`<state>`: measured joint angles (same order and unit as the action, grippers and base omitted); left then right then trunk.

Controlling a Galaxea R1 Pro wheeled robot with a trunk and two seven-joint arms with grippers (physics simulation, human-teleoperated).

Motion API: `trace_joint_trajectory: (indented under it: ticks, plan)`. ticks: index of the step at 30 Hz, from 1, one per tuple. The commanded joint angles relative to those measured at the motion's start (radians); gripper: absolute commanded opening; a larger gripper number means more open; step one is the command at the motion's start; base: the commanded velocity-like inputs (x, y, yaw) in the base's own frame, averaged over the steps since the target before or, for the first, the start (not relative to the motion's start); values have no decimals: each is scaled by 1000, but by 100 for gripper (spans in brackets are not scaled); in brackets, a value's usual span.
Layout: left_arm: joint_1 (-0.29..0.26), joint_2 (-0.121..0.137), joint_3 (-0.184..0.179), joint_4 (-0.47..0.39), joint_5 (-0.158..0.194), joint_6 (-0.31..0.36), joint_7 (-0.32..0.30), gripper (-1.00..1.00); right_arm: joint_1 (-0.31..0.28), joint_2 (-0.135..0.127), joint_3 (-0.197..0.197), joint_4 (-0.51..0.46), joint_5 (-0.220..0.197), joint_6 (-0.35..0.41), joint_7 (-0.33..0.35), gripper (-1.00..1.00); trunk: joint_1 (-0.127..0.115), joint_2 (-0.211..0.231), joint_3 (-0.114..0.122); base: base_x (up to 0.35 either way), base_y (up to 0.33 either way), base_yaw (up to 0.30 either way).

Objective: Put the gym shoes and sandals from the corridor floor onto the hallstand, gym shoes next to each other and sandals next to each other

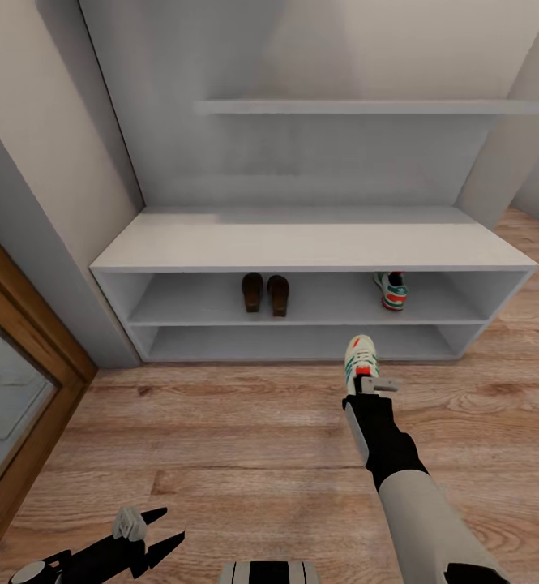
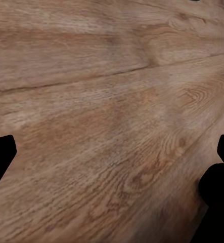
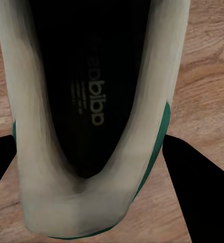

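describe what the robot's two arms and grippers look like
The right arm has a pale grey-white forearm shell, then a black wrist section ending in a black right gripper with a grey block on it. The left gripper is black with two pointed fingers and a light grey block on its wrist.

— What does the right arm (image 1: 431, 519) look like?
— Pale grey forearm, black wrist, black right hand (image 1: 372, 388) with a grey block.
— And the left hand (image 1: 151, 531)?
— Black pointed fingers with a grey block.

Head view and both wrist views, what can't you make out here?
- Shelved gym shoe: toe hidden under the hallstand bench top, head view.
- Held gym shoe: front cut off by the frame edge, right wrist view.
- Right gripper: finger contact hidden by the shoe.
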<state>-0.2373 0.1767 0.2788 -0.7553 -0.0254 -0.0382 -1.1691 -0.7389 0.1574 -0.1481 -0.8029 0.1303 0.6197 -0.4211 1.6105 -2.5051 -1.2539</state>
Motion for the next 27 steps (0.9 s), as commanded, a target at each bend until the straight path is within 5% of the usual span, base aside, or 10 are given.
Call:
trace_joint_trajectory:
  ticks: [1,8,17,27]
  plan:
    - [0,1,2,0,-3,-4,-6,100,0,2,-3,-7,11,8,3,-100,0,0,-1,0,0,0]
    - [1,9,2,0,-25,-3,-16,100,0,6,-1,-118,11,9,2,-100,0,0,-1,0,0,0]
    - [1,6,3,0,-37,-3,-17,100,0,7,-1,-137,11,9,2,-100,0,0,-1,26,0,0]
    - [1,3,2,-1,-37,-3,-17,100,0,6,-1,-136,11,9,2,-100,0,0,-1,280,0,0]
